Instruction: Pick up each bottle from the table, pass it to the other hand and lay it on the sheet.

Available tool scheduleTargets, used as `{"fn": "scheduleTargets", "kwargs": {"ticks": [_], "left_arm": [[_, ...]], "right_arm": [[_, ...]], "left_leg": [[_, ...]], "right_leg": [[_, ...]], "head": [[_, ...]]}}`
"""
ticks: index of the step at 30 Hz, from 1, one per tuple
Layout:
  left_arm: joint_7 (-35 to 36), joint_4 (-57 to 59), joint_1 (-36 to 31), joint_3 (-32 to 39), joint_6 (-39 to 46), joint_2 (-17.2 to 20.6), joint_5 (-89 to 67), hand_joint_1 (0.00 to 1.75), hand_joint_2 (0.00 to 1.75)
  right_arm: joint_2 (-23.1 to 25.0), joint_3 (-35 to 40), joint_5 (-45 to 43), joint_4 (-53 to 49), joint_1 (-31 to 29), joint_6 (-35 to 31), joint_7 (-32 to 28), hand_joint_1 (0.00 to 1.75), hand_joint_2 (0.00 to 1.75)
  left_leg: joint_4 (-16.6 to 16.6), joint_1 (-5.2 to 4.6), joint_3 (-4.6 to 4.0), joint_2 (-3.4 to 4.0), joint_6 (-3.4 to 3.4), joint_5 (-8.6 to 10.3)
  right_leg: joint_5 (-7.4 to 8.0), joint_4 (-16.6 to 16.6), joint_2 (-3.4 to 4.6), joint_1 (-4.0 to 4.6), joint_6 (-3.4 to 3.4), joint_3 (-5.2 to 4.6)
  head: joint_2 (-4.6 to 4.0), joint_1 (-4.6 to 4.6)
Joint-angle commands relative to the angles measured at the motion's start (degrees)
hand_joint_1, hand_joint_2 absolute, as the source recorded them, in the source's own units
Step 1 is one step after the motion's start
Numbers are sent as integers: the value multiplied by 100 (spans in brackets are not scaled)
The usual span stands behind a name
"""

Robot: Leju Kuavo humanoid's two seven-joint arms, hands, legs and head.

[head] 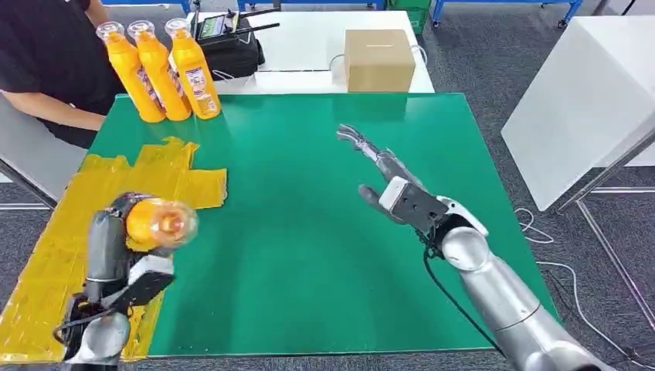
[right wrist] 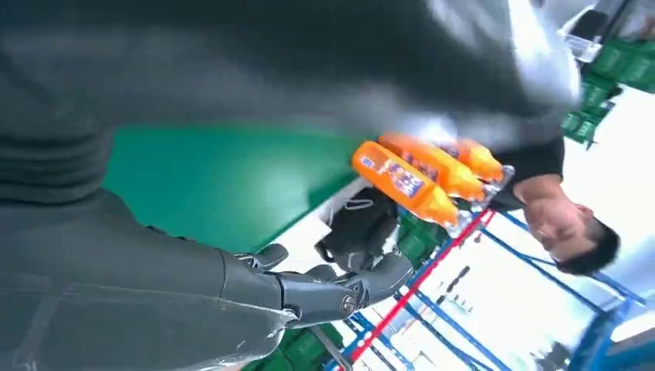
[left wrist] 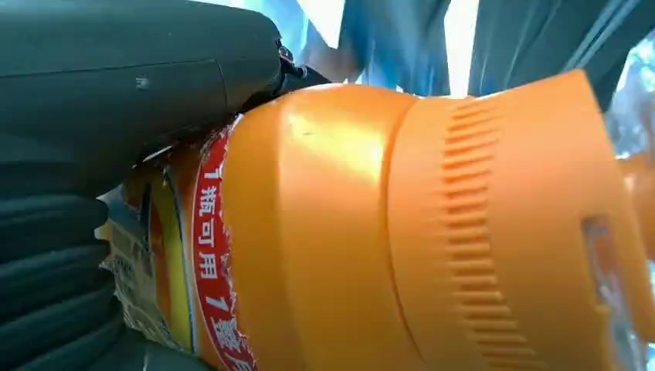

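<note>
An orange bottle (head: 158, 222) with a red label band printed in white characters sits in the grey and black left hand (head: 116, 263) at eight o'clock, above a crinkled yellow sheet (head: 69, 232). The table (head: 309, 255) is deep green. At eleven o'clock stand three orange bottles (head: 164, 73) with clear caps and multicoloured labels. A brown cardboard box (head: 378, 59) sits at twelve o'clock. The right hand (head: 382, 174) is dark grey on a silver arm.

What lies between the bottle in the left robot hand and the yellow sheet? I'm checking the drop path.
Nothing visible. The left robot hand holds the bottle directly over the yellow sheet; the three standing bottles sit beyond its far edge.
</note>
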Motion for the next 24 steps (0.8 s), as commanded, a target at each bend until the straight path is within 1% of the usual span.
{"fn": "scheduleTargets", "kwargs": {"ticks": [1,3,5,8,10,11,14,19,23,24], "left_arm": [[1120,1951,-1078,-408,432,523,-2055,175,175],[1348,2557,-1356,-556,331,597,-2335,175,175],[1367,2688,-1409,-585,409,608,-2327,175,175],[1615,3593,-1754,-820,-55,722,-2693,175,175],[1633,4196,-1945,-910,-154,728,-2739,175,175],[1650,4301,-1982,-906,-149,718,-2721,175,175],[1655,4371,-2000,-916,-164,713,-2710,175,175],[1575,5065,-2161,-1007,-488,741,-2590,175,175],[1511,5182,-2197,-1045,-544,759,-2581,175,175],[1511,5182,-2197,-1045,-544,759,-2581,175,175]], "right_arm": [[-153,231,-94,-36,-429,108,86,0,0],[-146,294,-125,-42,-472,110,98,0,0],[-149,303,-132,-47,-474,106,104,0,0],[-160,379,-141,-68,-511,113,111,0,0],[-165,418,-137,-92,-491,133,125,0,0],[-164,414,-137,-97,-489,132,125,0,0],[-166,416,-132,-102,-475,122,116,0,0],[-168,425,-124,-54,-461,155,137,0,0],[-167,423,-124,-40,-457,164,138,0,0],[-167,423,-124,-40,-457,164,138,0,0]], "left_leg": [[-4,-1,13,-3,-5,-1],[-6,-3,12,-7,-4,1],[-8,0,18,-14,-6,3],[-3,0,10,-3,-4,0],[-6,-3,14,-8,-4,2],[-9,7,30,-7,-10,-2],[-3,1,9,1,-4,-1],[-4,4,18,3,-6,-5],[-3,6,19,8,-7,-6],[0,5,8,6,-5,-3]], "right_leg": [[-4,0,-8,0,-6,13],[-4,0,-13,-2,-5,12],[-4,-3,-21,0,-7,20],[-3,0,-10,0,-5,11],[-5,-1,-16,-3,-4,14],[-6,-9,-19,7,-12,34],[-2,-2,-4,1,-5,10],[-6,-4,-6,4,-7,19],[-4,-4,1,6,-8,20],[-2,-1,-1,4,-5,9]], "head": [[0,0],[0,0],[0,0],[0,0],[0,2],[0,2],[0,0],[0,2],[0,0],[0,0]]}}
